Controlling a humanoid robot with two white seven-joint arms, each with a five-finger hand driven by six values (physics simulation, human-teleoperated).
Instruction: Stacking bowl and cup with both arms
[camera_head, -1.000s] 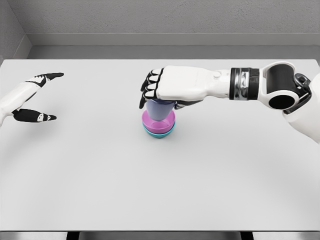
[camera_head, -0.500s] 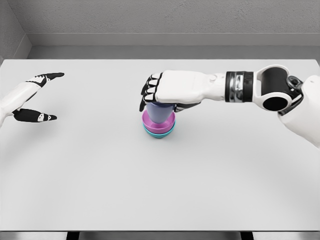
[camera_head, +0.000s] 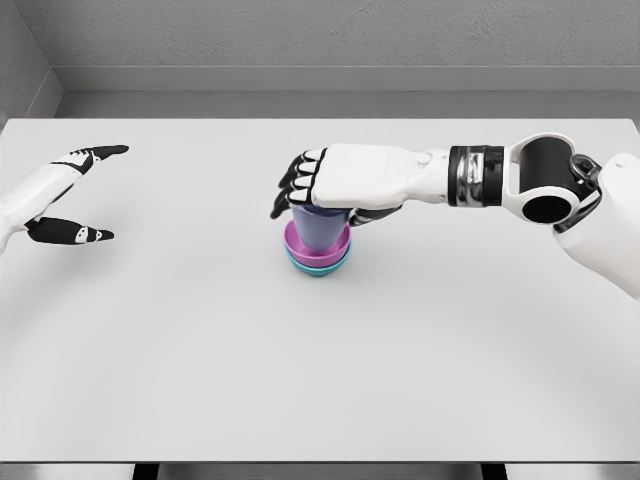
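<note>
Head view: right hand (camera_head: 322, 188) grips the lavender plastic cup (camera_head: 318, 228) from above, seating it in the pink bowl (camera_head: 340, 245) nested in a teal bowl (camera_head: 318, 269) beneath; left hand (camera_head: 62, 195) rests open.

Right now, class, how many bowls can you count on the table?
2. A pink bowl sits nested in a teal bowl near the table's middle, under the right hand. The purple cup standing in them could hide another.
</note>
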